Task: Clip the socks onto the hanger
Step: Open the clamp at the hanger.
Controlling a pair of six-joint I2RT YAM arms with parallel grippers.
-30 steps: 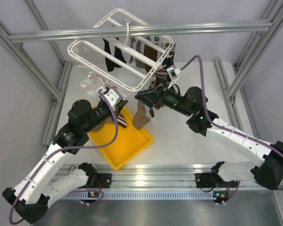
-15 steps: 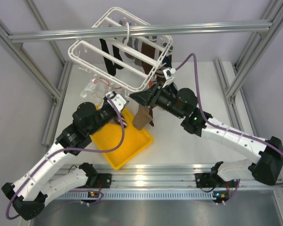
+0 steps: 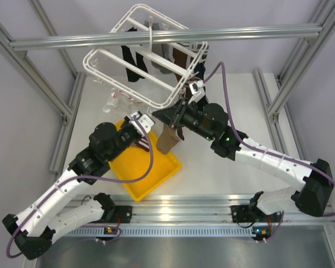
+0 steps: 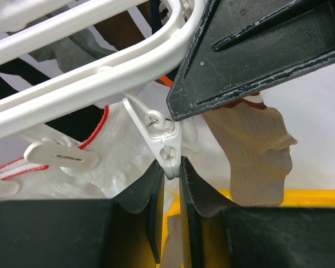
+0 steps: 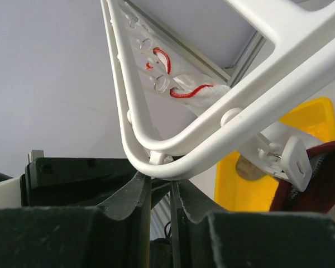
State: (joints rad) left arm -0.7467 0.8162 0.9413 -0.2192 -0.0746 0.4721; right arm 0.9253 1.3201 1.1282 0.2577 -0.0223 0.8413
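Smooth white plastic hanger (image 5: 301,84), ribbed tan sock (image 4: 257,151) dangling. The left hand (image 4: 171,167) pinches a small white clip (image 4: 166,146); the right hand (image 5: 162,183) clamps the hanger.

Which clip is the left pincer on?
The upright clip hanging by its metal ring beside the tan sock, pinched by the left pincer; the clip further left lies free.

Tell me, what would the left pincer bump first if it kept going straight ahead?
The white clip: the left pincer pinches its tail. Just past it, probably a rail of the hanger and the right pincer, holding the hanger's rim.
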